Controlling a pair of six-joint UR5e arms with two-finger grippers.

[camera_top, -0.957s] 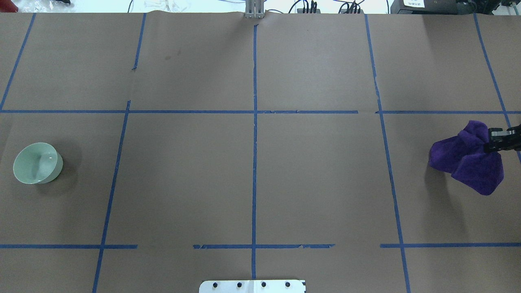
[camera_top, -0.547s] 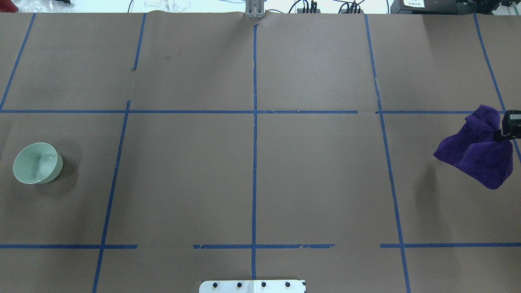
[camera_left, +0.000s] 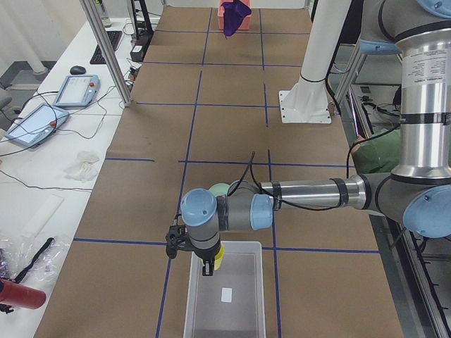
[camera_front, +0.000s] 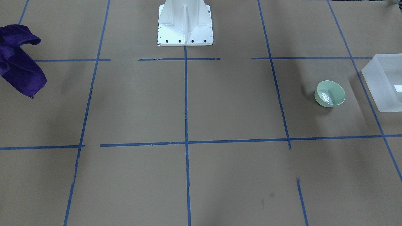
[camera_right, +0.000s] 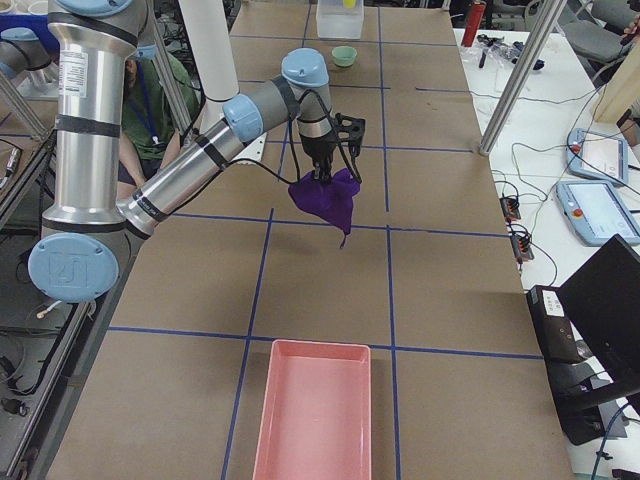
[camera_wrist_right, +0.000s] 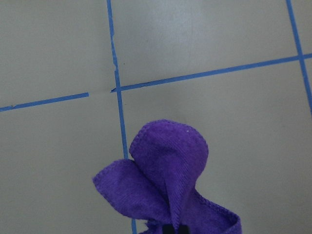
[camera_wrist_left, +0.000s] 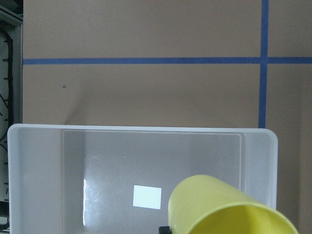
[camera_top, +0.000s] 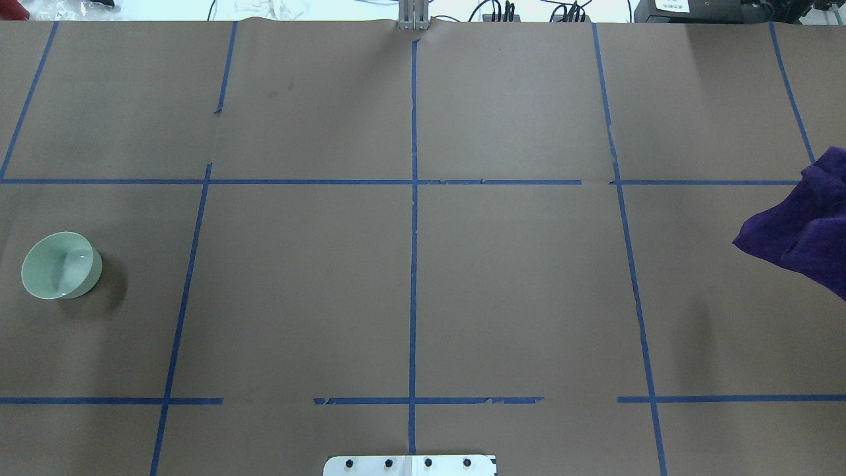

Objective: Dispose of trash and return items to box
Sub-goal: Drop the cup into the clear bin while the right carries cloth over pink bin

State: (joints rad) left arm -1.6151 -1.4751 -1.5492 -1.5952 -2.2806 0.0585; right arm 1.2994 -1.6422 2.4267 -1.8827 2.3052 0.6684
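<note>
**Cup over the box, cloth in the air**

The box (camera_wrist_left: 29, 170) is a long, see-through white plastic tub with straight walls and round corners. A small white square shows on its smooth bottom. The yellow cup (camera_wrist_left: 229, 209) is shiny plastic, round, and wider at the top. It hangs right over the inside of the box, near one corner, with its open mouth turned up to the wrist camera.

The left gripper (camera_left: 209, 266) is pinching the yellow cup at its rim. The left arm reaches out flat and low over the table. Its wrist bends so the gripper points straight down at the end of the box.

The bowl (camera_top: 61, 265) is pale green, round and glossy. It sits upright on the brown paper, near the box but not touching it.

The purple cloth (camera_right: 325, 198) is soft and fuzzy, with floppy folds and a pointy corner hanging down. It is very far from the box, toward the other end of the table. The right gripper (camera_right: 322, 175) is squeezed tight on the top of the cloth and holds it up off the paper. The right arm slants out long, and its wrist points down.

A pink tray (camera_right: 312, 415), long and shallow, lies at the table end farthest from the box.
</note>
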